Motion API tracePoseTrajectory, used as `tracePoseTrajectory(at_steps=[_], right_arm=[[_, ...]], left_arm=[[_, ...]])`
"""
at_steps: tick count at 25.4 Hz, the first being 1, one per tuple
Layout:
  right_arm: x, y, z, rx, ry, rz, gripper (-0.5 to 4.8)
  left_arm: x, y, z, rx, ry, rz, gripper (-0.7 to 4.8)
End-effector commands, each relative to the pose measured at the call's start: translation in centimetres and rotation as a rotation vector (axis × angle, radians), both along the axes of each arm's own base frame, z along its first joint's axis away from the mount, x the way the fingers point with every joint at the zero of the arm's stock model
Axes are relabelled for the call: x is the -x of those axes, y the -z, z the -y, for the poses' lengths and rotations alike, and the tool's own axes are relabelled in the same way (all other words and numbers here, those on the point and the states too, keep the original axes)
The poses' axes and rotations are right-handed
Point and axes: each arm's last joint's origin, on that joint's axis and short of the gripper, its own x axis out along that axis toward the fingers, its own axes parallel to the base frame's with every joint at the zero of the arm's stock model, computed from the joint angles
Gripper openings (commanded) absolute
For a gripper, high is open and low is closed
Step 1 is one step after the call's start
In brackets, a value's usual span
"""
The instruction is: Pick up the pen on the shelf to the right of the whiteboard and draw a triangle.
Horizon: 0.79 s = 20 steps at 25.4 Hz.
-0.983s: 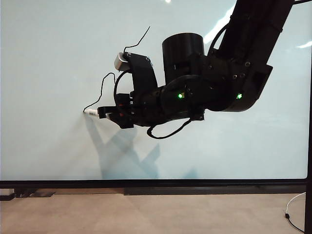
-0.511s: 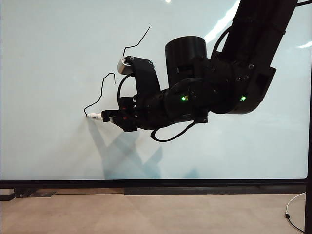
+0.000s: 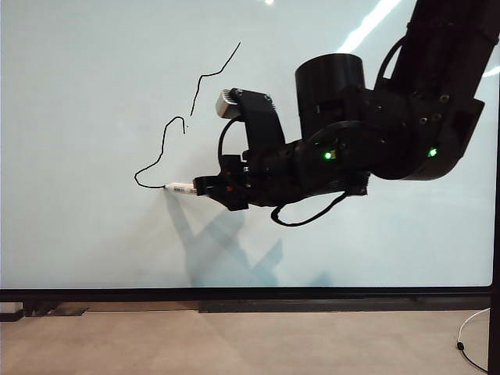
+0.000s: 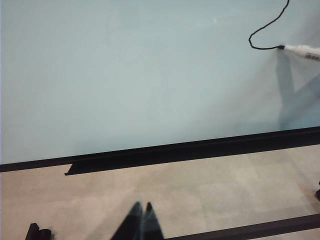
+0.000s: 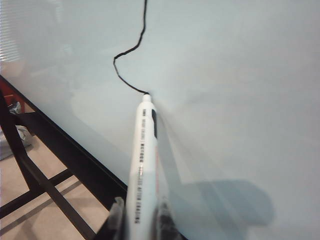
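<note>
Since the earlier frame the right arm has shifted right along the whiteboard [image 3: 94, 94], and the pen [image 3: 181, 187] tip has gone from the line's left corner a bit rightward, leaving a short flat stroke at the bottom of the line. Going left to right: the black line [image 3: 160, 156] of the unfinished triangle climbs from that low corner up w/ a wobble, breaks, then runs on up-right to its top end; only this left side plus the start of the base is drawn. Pen lies about level, tip touching the board at the stroke's right end, barcode print on barrel. Right gripper [image 3: 205, 187] is closed tight on the pen's rear end, barrel sticking out left toward the board; wrist view shows the pen [image 5: 142, 165] pinched between the two fingers [image 5: 116, 217]. Left gripper [image 4: 141, 222] sits low, away from the board, over the floor, fingertips together, holding nothing; the whiteboard's black frame [image 4: 200, 147] runs beyond it.
</note>
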Motion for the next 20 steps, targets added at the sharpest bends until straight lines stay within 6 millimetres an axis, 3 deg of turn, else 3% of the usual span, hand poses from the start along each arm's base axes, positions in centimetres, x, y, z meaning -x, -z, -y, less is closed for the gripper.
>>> tracePoseTrajectory(at_steps=[1,20], right_arm=[[-0.5,-0.9,1.0,-0.027,0.097,0.047,-0.08],[0.2,-1.2,4.8,-0.004,0.179,0.067,-0.09]], left_arm=[[0.0,-0.2,0.0,-0.001,0.003,0.013,-0.05],[0.0,-0.2,0.0,-0.001,0.003,0.013,-0.05]])
